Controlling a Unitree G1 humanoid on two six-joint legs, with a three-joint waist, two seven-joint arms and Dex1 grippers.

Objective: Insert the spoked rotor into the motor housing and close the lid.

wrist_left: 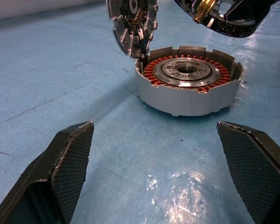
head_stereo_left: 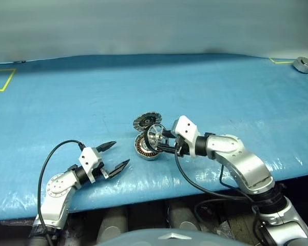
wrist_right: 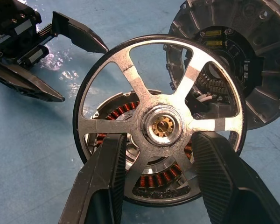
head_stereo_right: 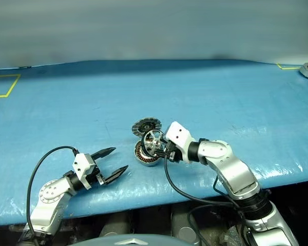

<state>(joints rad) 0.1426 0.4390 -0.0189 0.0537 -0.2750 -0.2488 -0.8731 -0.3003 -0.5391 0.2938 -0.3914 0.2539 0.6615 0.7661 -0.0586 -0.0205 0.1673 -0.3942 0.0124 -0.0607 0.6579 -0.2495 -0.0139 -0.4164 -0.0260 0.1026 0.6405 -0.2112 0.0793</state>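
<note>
Motor housing: sits open on the blue table, copper windings ringing a silver hub; no rotor inside.
Lid: stands upright at the housing's far-left edge; its top is cut off in the left wrist view.
Spoked rotor: clamped by the right gripper, tilted above the housing, hiding part of the windings.
Left gripper: jaws wide apart, empty, left of the housing.

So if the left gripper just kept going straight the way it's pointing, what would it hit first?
Probably the motor housing. It sits on the blue mat dead ahead between the open left gripper's fingers, with bare mat between. The raised lid stands behind it, and the spoked rotor hangs higher in the right gripper.
</note>
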